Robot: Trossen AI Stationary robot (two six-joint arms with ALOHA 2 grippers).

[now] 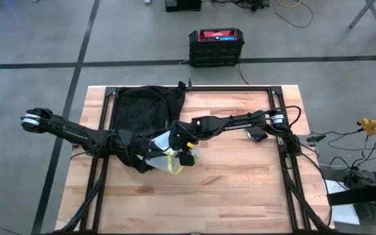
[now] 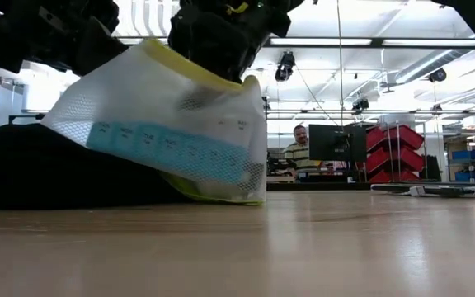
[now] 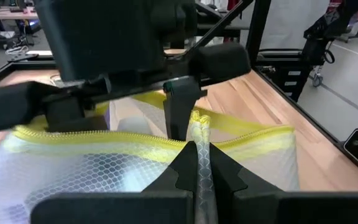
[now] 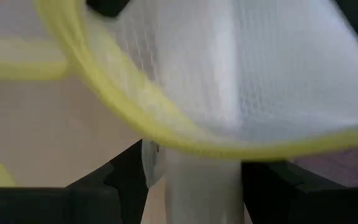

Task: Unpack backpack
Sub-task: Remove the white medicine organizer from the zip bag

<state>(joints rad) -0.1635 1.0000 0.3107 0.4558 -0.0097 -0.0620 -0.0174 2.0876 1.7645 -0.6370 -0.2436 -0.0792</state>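
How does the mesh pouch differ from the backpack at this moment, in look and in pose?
The mesh pouch is white, see-through netting with yellow trim; the backpack is opaque black fabric. The pouch is held up, gripped by the left gripper; the backpack lies flat on the table. Both are soft fabric.

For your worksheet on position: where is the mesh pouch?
In the high view, the mesh pouch is left of table centre, at the backpack's near end, under both grippers.

Two dark, slender jointed arms: left arm point(image 1: 77, 132) capped with a white-ringed joint, right arm point(image 1: 230, 123) lettered in white, yellow mark near its wrist, black cables trailing.
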